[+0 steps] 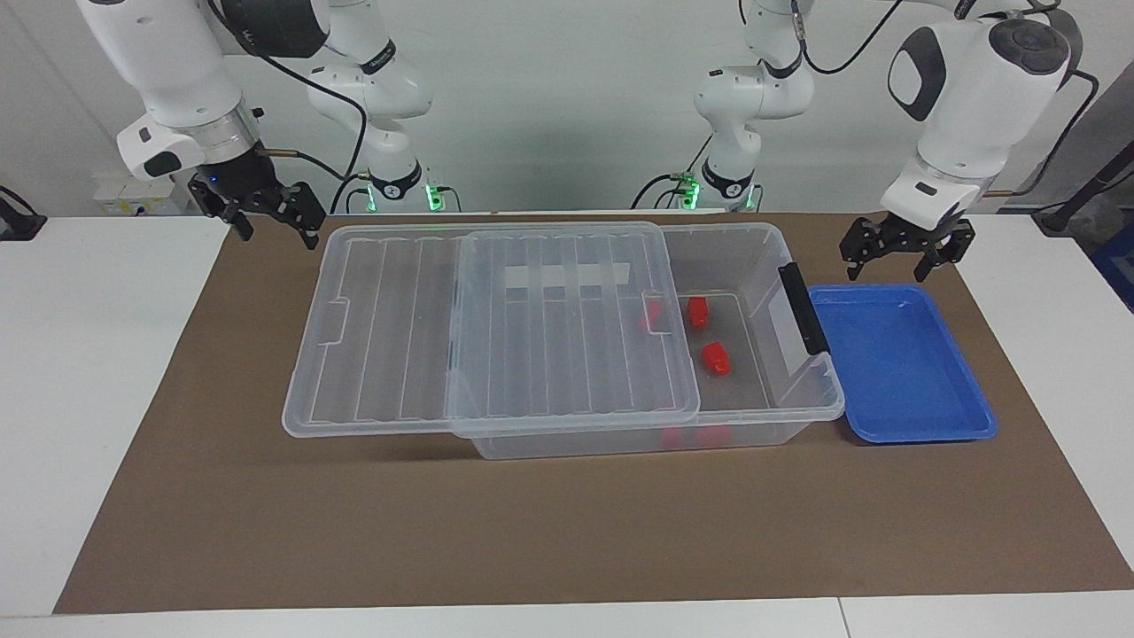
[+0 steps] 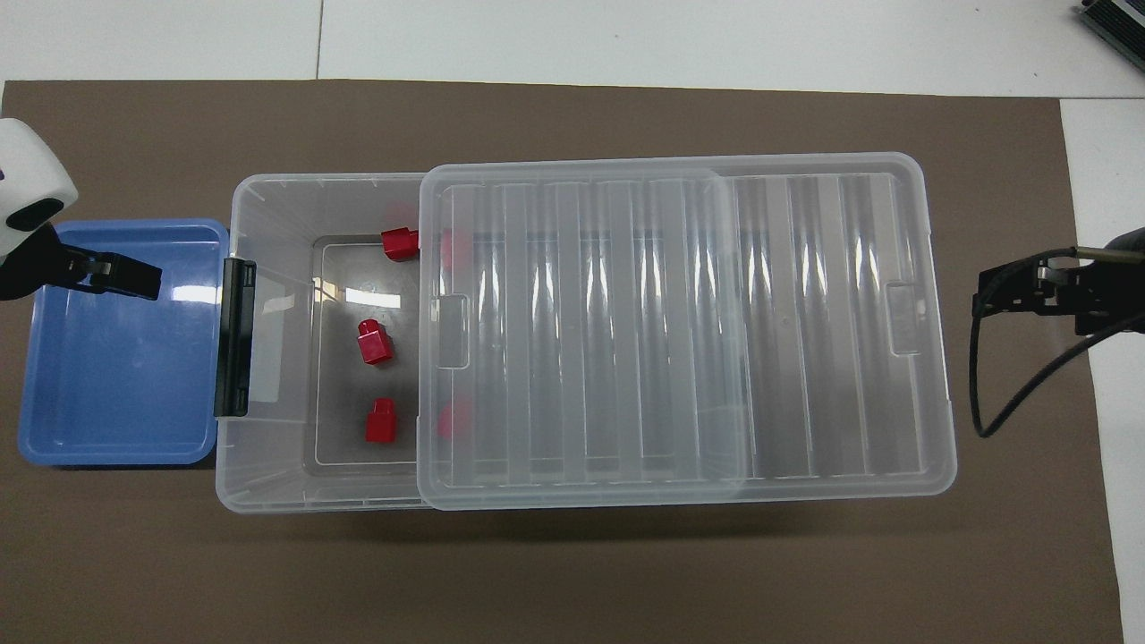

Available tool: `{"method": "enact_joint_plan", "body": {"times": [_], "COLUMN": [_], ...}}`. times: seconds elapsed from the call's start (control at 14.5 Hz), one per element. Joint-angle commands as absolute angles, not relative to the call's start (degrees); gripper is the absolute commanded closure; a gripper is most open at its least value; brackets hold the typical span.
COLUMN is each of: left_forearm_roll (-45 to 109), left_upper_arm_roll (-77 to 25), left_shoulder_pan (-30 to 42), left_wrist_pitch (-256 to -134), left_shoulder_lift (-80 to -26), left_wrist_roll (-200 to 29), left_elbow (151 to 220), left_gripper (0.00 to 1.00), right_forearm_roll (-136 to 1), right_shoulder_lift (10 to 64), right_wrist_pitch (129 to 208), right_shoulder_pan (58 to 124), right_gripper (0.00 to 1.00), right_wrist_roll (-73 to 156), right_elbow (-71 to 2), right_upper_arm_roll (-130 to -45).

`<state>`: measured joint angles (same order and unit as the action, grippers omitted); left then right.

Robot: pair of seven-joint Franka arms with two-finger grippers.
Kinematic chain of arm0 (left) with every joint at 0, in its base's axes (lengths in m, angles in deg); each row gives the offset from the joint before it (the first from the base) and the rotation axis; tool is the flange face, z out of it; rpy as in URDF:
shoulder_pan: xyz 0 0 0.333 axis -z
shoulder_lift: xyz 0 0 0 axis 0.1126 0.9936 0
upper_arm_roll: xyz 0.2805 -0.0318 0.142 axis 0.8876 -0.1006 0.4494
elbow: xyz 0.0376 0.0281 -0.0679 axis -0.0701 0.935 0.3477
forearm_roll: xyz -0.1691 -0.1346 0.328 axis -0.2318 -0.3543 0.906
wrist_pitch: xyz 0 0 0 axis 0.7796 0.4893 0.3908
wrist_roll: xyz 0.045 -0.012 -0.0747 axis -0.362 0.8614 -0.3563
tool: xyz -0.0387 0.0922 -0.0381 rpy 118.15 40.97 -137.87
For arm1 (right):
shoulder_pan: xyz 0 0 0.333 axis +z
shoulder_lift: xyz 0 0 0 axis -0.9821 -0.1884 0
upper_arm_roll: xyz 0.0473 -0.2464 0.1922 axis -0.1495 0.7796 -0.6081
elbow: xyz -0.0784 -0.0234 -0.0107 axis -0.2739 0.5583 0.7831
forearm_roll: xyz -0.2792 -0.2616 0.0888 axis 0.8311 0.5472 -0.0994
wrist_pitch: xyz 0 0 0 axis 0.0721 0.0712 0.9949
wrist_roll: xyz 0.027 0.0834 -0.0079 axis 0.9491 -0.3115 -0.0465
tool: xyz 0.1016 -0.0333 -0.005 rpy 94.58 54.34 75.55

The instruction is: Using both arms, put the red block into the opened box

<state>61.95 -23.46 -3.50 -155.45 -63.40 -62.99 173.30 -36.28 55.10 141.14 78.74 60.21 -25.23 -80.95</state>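
- My right gripper (image 1: 270,217) hangs in the air with its fingers spread and holds nothing. It is over the brown mat (image 1: 221,496), just beside the lid's end toward the right arm's end of the table. This arm waits.
- The clear lid (image 1: 487,328) lies slid across the box (image 1: 797,403), so only the part near the black handle (image 1: 803,308) is uncovered.
- In this uncovered part I see red blocks (image 1: 714,358) on the bottom of the box; some more show faintly under the lid.
- The blue tray (image 1: 904,368) touches the box at the handle end.
- My left gripper (image 1: 899,252) is over the tray, fingers spread, holding nothing.
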Motion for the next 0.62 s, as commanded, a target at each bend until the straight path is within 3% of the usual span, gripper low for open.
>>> {"method": "enact_joint_plan", "body": {"times": [0.0, 0.55], "left_forearm_roll": [60.13, 57.31], "left_upper_arm_roll": [-22.28, -22.38], "left_shoulder_pan": [-2.33, -2.16], "left_wrist_pitch": [-152.84, -152.49], "left_shoulder_lift": [-64.08, -67.34], "left_wrist_roll": [-62.69, -68.76], "left_elbow": [171.21, 171.74], "left_gripper": [0.0, 0.0], "right_forearm_roll": [-36.61, -36.61], "right_shoulder_lift": [54.83, 54.83], "right_wrist_pitch": [140.23, 140.23], "right_shoulder_pan": [77.82, 77.82], "right_gripper": [0.0, 0.0], "right_wrist_roll": [59.18, 59.18], "right_elbow": [-24.61, -24.61], "right_upper_arm_roll": [-81.45, -81.45]}}
